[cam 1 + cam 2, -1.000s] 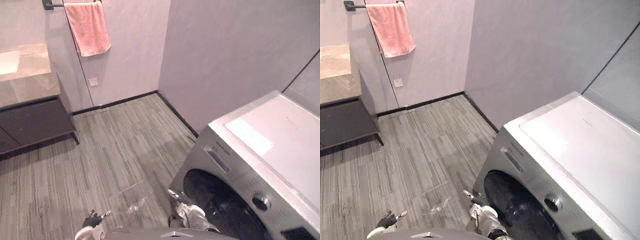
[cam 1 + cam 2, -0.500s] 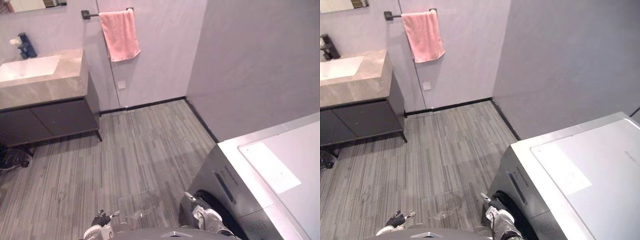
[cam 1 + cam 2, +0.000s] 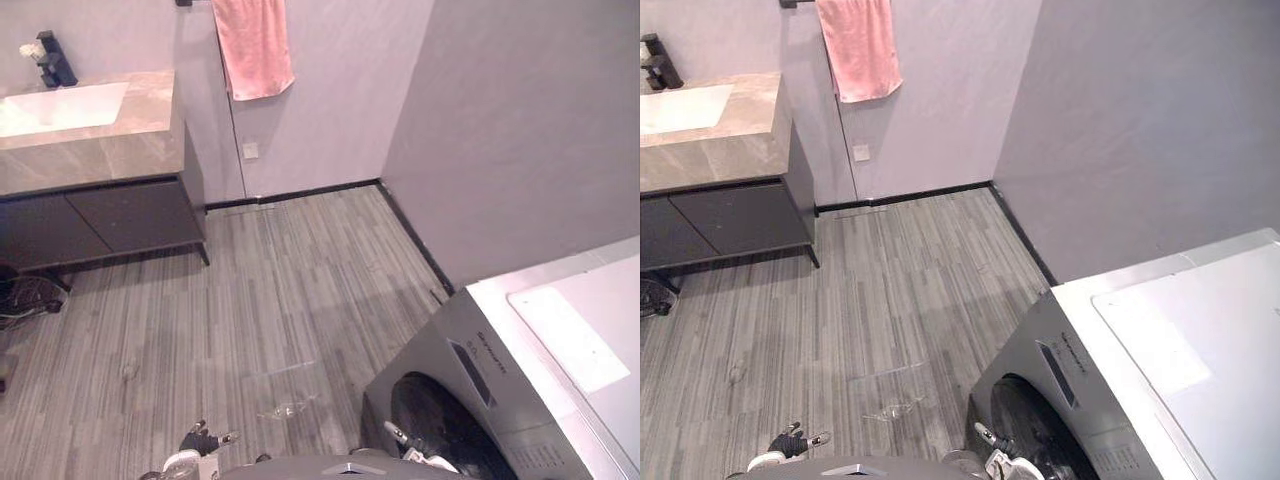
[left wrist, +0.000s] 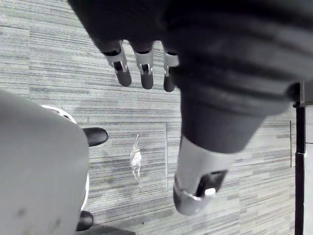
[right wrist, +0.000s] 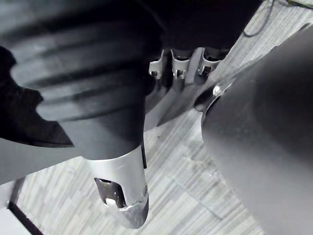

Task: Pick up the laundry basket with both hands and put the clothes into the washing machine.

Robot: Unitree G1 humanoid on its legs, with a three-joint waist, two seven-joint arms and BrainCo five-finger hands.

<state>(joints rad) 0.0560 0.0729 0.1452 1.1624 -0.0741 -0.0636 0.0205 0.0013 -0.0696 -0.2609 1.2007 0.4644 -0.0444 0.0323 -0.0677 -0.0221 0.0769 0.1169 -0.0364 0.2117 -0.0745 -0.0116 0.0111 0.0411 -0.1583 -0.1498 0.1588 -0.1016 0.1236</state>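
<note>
Left robot hand (image 4: 145,73) fingers straight over floor (image 3: 280,290), right robot hand (image 5: 178,66) relaxed

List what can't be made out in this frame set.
- Washing machine drum: the interior is dark and its lower part is cut by the bottom edge of both eye views, so the contents are unknown.
- Clear scrap on the floor: too small in the eye and left wrist views to identify.
- Towel: top cut by the upper edge.
- Right hand, left hand: mostly cut by the bottom edge in the eye views.
</note>
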